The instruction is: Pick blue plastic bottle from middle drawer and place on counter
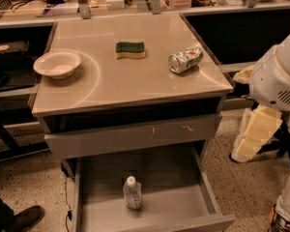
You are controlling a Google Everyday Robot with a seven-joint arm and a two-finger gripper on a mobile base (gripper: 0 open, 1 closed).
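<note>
The blue plastic bottle [132,193], with a white cap and pale label, stands upright on the floor of the open middle drawer [183,187], left of its centre. The beige-grey counter [125,76] lies above the drawer. My arm's white and cream segments [275,81] hang at the right edge of the view, beside the cabinet. The gripper [282,220] shows at the right, beside the counter top and well apart from the bottle.
On the counter are a white bowl [57,64] at the left, a green-and-yellow sponge [130,50] in the middle and a crushed green-and-white can [185,60] at the right. A shut drawer front with pale scratches [135,135] sits above the open drawer. A shoe [21,217] is at the bottom left.
</note>
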